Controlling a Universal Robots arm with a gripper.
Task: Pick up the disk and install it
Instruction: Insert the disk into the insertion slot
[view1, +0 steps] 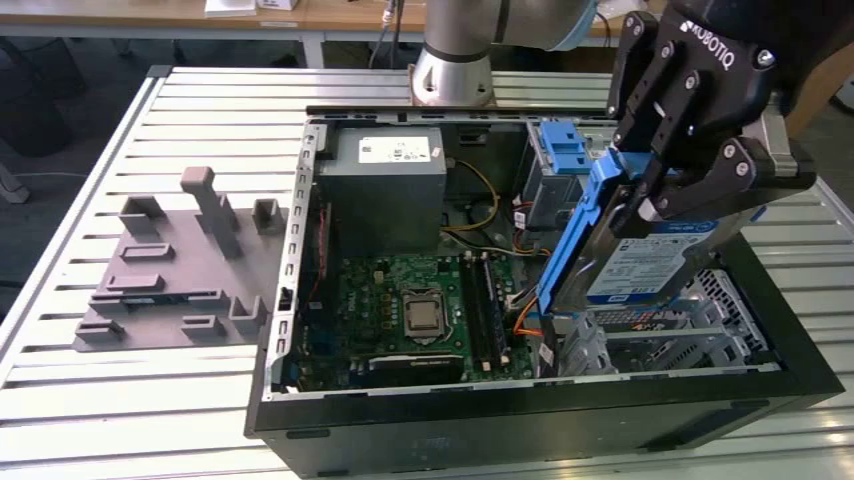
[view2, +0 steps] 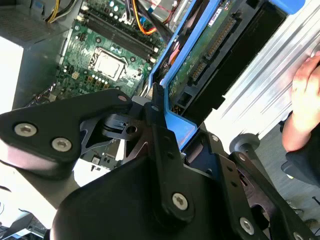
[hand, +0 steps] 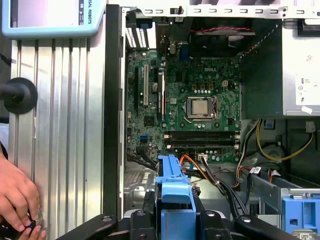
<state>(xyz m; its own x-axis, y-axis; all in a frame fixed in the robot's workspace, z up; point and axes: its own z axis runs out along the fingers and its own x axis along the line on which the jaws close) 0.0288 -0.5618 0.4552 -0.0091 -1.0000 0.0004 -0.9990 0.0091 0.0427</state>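
The disk (view1: 638, 268) hangs tilted on edge above the drive cage (view1: 681, 340), at the exterior view's right of the open computer case (view1: 534, 420). The gripper (view1: 707, 200) is closed on the disk's upper, blue-railed end. A person's hand (hand: 17, 200) lies beside the case.

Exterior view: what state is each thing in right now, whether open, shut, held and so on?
disk: held on edge, tilted, over the open case.
gripper: shut on the disk's upper end.
case: lying on its side, side panel off.
processor: bare, no cooler over it.
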